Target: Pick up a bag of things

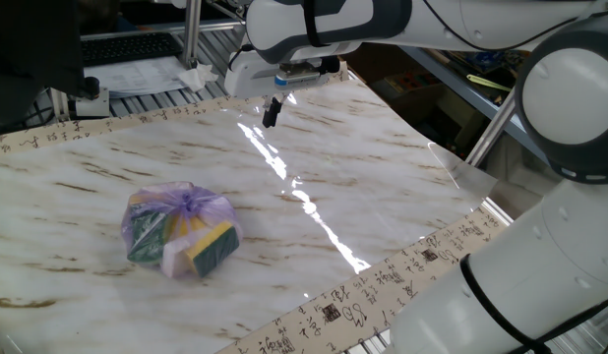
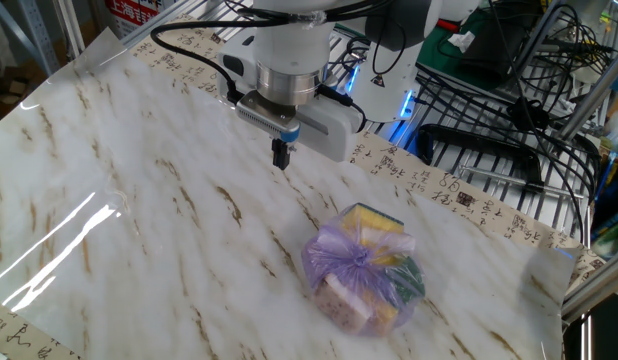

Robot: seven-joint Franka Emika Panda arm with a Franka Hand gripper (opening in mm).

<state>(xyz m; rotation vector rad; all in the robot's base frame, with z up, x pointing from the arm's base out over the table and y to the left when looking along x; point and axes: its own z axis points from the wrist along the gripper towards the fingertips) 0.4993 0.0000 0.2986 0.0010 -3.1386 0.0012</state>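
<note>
gripper [image 2: 281, 158] closed, empty, above marble table [image 2: 139, 200]; bag of things [image 2: 363, 265] well apart.

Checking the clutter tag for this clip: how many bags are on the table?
1. The purple bag lies on the marble table, apart from the gripper, which hangs above the table nearer its far edge. Neither view shows another.

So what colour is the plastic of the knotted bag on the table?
Translucent purple; the bag shows it best in the other fixed view, looking down on the knot.
</note>
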